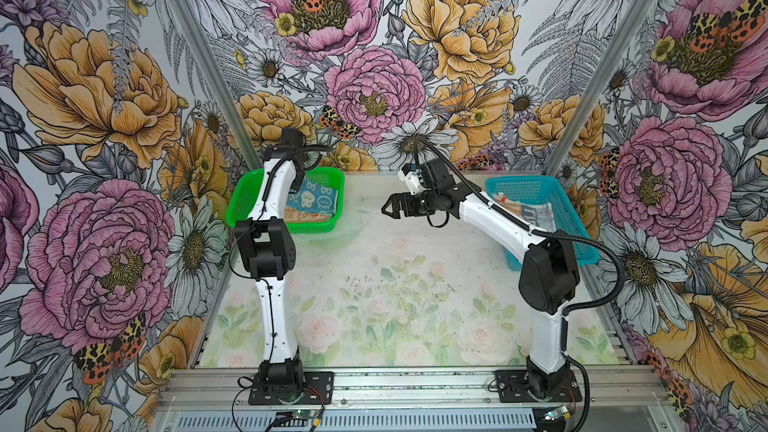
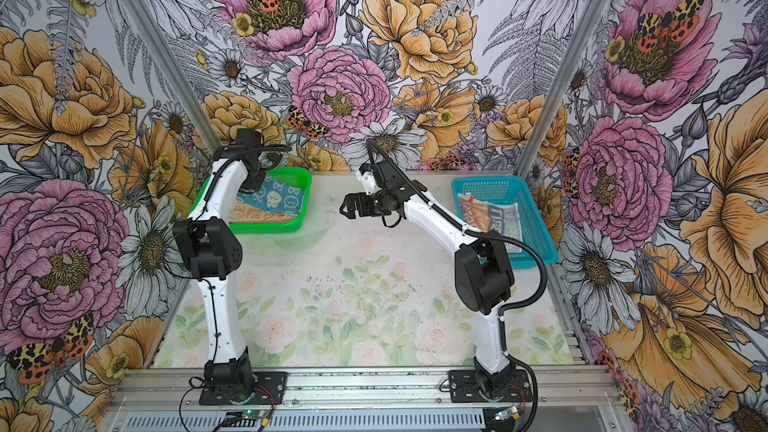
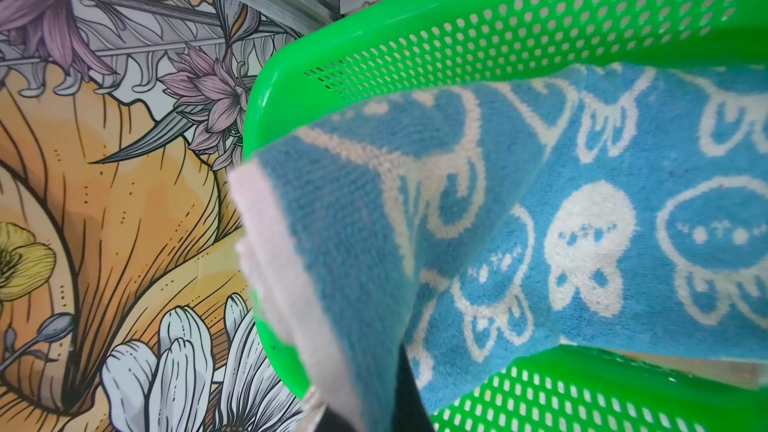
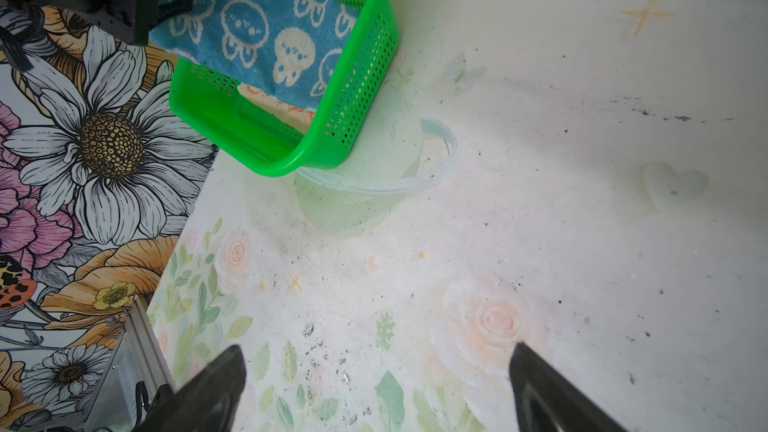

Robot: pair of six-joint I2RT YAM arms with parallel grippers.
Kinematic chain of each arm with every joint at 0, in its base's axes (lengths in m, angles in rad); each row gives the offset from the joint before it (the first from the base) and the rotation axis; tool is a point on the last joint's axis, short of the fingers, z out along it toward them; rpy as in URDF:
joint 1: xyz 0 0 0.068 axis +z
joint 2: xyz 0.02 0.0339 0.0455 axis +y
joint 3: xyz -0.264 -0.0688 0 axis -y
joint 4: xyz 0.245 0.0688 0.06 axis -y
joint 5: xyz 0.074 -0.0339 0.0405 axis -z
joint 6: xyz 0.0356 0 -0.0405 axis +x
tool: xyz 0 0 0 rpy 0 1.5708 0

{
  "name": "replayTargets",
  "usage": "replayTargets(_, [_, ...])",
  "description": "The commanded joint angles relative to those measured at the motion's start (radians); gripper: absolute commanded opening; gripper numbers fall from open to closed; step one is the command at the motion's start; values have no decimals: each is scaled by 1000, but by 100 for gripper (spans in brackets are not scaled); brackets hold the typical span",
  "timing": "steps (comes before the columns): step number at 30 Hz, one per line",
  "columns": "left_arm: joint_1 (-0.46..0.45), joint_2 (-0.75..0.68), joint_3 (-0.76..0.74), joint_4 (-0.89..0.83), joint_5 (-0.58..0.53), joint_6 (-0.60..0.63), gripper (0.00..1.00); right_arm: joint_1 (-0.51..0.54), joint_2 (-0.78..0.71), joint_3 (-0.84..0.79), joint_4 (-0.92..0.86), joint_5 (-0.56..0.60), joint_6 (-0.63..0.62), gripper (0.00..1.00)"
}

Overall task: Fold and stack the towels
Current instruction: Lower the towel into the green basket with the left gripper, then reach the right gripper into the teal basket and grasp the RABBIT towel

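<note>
- The left claw is pinching shut on an edge of the teal-blue towel, with its jaws closing down to the thickness of the cloth. In both top views the claw tips are hiding behind their own wrist.
- That towel is lying in the green basket at the far left of the desk. The gripped edge is rising off the pile, close to the left wrist camera.
- The orange towel is lying beneath it in the same basket and showing along the near side.
- The right claw is standing wide open, holding nothing and touching nothing. It is hovering above the bare far middle of the desk, pointing toward the green basket.
- The left arm is rising from its base and bending forward over the green basket, with its wrist dipping into it.
- The right arm is leaning in toward the middle, with its forearm crossing in front of the blue basket.
- The striped towel is lying in the blue basket at the far right, and the right arm is covering part of it.
- A clear round rim is showing on the desk at the green basket's near corner, and the basket is overlapping it.
</note>
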Motion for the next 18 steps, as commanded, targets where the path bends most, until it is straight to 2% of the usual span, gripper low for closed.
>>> replayTargets(1, [9,36,-9,25,-13,20,0,7,8,-4,-1,6,-5,99])
replayTargets(11, [23,116,49,24,-92,16,0,7,12,-4,-2,4,-8,99])
replayTargets(12, [25,122,51,24,-99,11,16,7,11,-4,-2,3,-8,99])
replayTargets(13, [25,126,56,24,-109,3,27,8,11,-4,-2,3,-8,99])
replayTargets(14, [26,129,60,24,-115,-4,33,7,10,-5,-2,3,-8,99])
replayTargets(16, [26,125,71,23,-122,-22,53,7,5,-8,-2,6,-9,99])
replayTargets(17, [26,123,78,22,-124,-33,65,7,1,-8,-4,7,-10,99])
replayTargets(18, [26,117,89,23,-125,-50,86,6,-5,-10,-7,14,-14,99])
